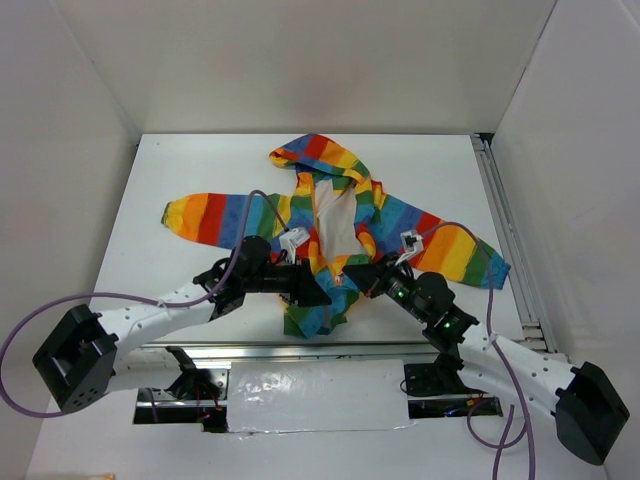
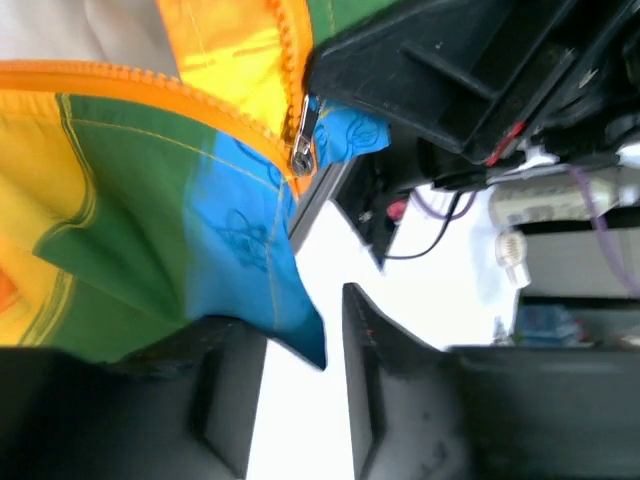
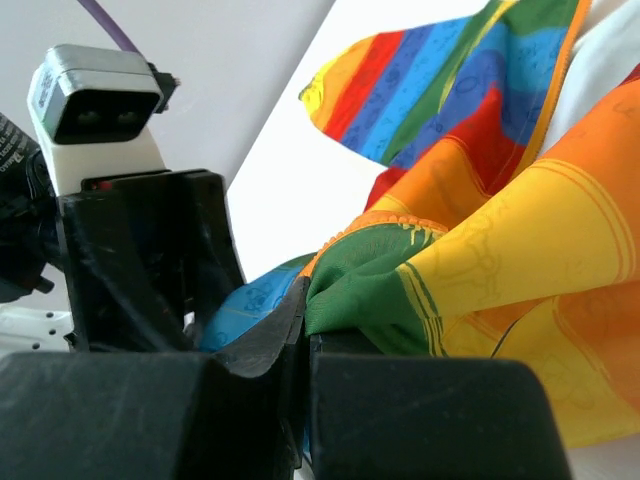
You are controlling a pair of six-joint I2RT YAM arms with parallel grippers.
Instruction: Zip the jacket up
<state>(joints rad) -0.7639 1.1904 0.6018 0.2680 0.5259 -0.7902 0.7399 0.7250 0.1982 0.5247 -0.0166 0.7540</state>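
Clamped tight is the right gripper (image 3: 305,305), its fingers pressed together on a green and blue fold of the jacket (image 3: 520,230), low in the middle of the right wrist view. From above, that same right gripper (image 1: 362,272) is seen at the lower front of the jacket (image 1: 215,218), just right of the opening.

Over to the left gripper (image 2: 295,322): its fingers are spread, bare table is seen through the gap, and a blue corner of the jacket (image 2: 150,220) is draped over one finger, its tip hanging between them without being pinched. Just above, in the upper middle of that view, the silver zipper pull (image 2: 302,135) is seen at the low end of the orange zipper, with the two rows of teeth parted beyond it.

In the overhead view the jacket is laid out in the middle of the white table (image 1: 200,160). Its long axis runs up and down the frame, with the hood (image 1: 320,155) pointed to the top and the bunched hem (image 1: 315,320) toward the bottom. The sleeves are thrown out to the left and right, and the front is opened on white lining (image 1: 337,220). The left gripper (image 1: 318,293) is placed at the hem, close beside the right one.
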